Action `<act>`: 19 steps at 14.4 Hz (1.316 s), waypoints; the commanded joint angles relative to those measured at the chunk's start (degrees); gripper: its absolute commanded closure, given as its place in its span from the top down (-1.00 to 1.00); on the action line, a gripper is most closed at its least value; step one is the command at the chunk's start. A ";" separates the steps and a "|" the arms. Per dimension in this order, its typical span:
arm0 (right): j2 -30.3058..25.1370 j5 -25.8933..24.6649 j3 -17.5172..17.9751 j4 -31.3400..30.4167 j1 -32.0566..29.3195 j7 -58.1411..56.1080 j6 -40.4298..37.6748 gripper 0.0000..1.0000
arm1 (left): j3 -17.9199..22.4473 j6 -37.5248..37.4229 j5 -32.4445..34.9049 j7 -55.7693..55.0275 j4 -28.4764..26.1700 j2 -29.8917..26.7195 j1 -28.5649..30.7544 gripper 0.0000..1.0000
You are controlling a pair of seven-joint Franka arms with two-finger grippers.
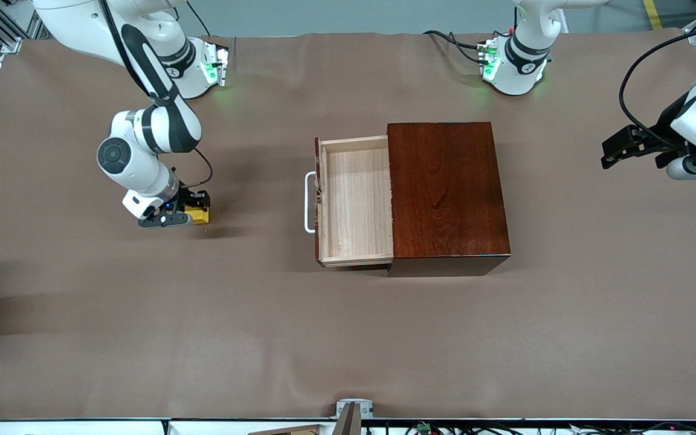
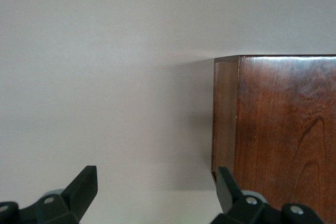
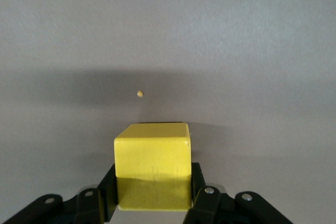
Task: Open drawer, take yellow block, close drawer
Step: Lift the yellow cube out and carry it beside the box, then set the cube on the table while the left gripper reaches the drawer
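Observation:
The drawer (image 1: 354, 202) stands pulled out of the dark reddish-brown box (image 1: 447, 190), its white handle (image 1: 309, 202) toward the right arm's end of the table; the pale-wood tray looks empty. The yellow block (image 1: 199, 214) (image 3: 152, 163) is low at the table surface near the right arm's end, and my right gripper (image 1: 194, 212) (image 3: 153, 182) is shut on it, a finger on each side. My left gripper (image 1: 632, 148) (image 2: 156, 187) hangs open and empty by the left arm's end of the box (image 2: 278, 129).
Brown paper covers the whole table (image 1: 203, 338). A tiny yellowish speck (image 3: 139, 94) lies on the surface in front of the block. The arms' bases (image 1: 514, 66) stand along the table edge farthest from the front camera.

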 commanded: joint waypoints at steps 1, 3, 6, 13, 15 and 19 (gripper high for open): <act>-3.36 -0.44 1.10 -3.18 -2.24 -0.40 0.57 -0.78 | -0.27 0.07 -0.20 0.82 0.77 0.36 0.52 1.00; -3.54 -0.35 1.10 -3.27 -2.16 -0.31 -0.22 -0.76 | -0.36 -0.01 -0.28 0.99 0.86 0.36 0.08 1.00; -3.72 0.09 1.36 -3.45 -2.16 -0.13 -1.63 -0.76 | -0.36 0.07 -0.90 0.81 1.65 1.93 0.34 1.00; -3.54 4.48 1.63 -3.18 1.00 -0.05 -1.63 -0.69 | -4.04 0.07 -0.99 -8.83 1.74 6.59 -2.11 1.00; -3.45 5.80 1.63 -3.10 1.36 0.56 -1.72 0.02 | -5.37 0.51 -0.55 -14.63 1.74 8.08 -3.52 1.00; -3.45 9.50 1.45 -0.91 0.84 1.63 -3.63 1.00 | -5.72 0.60 -0.37 -25.26 3.40 10.90 -8.96 1.00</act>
